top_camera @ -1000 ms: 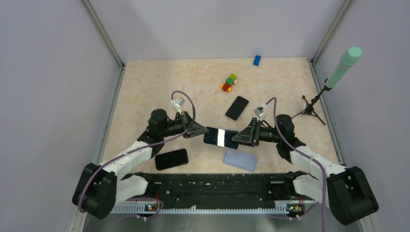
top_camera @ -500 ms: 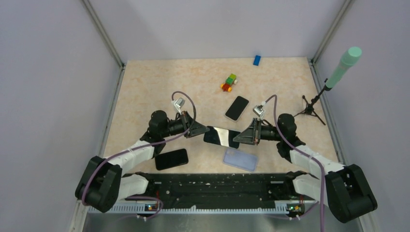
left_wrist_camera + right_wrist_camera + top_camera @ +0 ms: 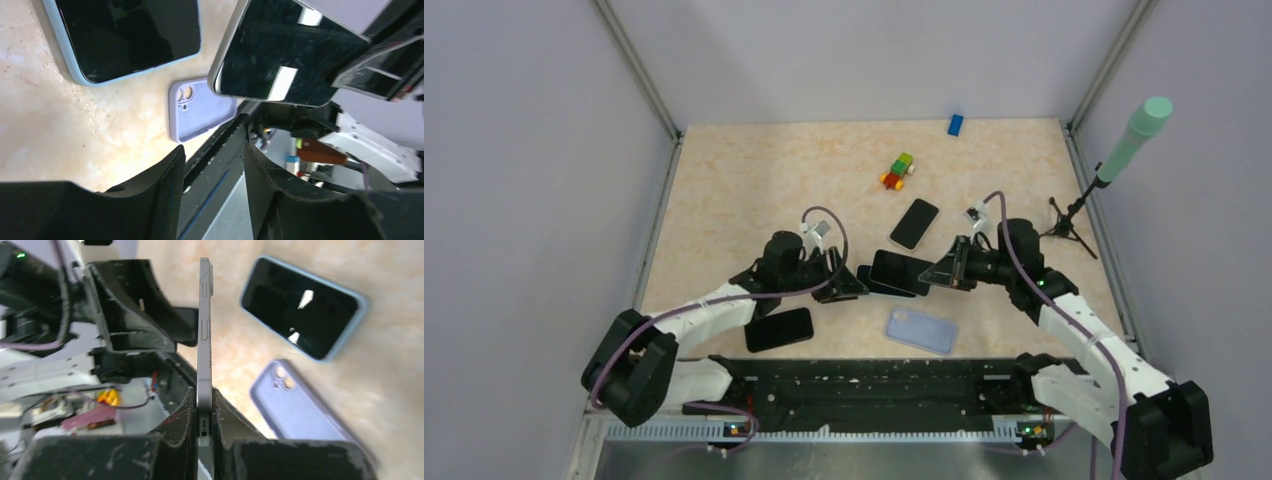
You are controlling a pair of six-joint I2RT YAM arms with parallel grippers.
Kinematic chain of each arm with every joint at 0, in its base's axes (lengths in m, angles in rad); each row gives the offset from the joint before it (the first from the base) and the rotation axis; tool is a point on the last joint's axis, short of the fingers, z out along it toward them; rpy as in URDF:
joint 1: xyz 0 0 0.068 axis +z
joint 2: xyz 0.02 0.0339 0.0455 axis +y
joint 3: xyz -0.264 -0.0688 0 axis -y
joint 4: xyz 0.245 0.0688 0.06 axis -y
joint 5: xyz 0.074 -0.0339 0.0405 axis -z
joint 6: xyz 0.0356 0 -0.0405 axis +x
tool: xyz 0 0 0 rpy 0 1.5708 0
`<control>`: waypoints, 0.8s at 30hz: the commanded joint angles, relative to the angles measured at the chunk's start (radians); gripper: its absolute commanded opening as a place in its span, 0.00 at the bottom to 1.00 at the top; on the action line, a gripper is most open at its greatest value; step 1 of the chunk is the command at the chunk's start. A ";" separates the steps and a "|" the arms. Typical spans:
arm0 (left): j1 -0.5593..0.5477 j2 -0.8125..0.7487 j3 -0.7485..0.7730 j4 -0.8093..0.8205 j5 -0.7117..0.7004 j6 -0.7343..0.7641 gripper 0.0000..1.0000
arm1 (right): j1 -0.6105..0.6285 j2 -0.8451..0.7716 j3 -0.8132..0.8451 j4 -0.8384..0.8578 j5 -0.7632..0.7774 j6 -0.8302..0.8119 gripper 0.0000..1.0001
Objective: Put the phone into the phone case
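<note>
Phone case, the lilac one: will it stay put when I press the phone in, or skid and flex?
The phone case lies loose on the smooth table, nothing bracing it, so it will probably skid. Its thin walls suggest it is light and bendy. The phone edge-on in the right hand looks rigid by comparison.

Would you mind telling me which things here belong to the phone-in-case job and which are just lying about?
For the job: phone, clamped in the right pincer; lilac phone case; left pincer, open.
Lying about: near dark handset; far dark handset; toy block stack; blue block; tripod.
</note>
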 commanded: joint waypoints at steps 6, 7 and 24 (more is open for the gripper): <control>-0.258 0.239 0.288 -0.370 -0.374 0.222 0.43 | -0.002 -0.147 0.136 -0.374 0.378 -0.172 0.00; -0.290 0.277 0.328 -0.404 -0.413 0.234 0.41 | -0.003 -0.154 0.143 -0.388 0.394 -0.177 0.00; -0.497 0.647 0.662 -0.760 -0.790 0.223 0.00 | -0.004 -0.142 0.136 -0.402 0.371 -0.210 0.00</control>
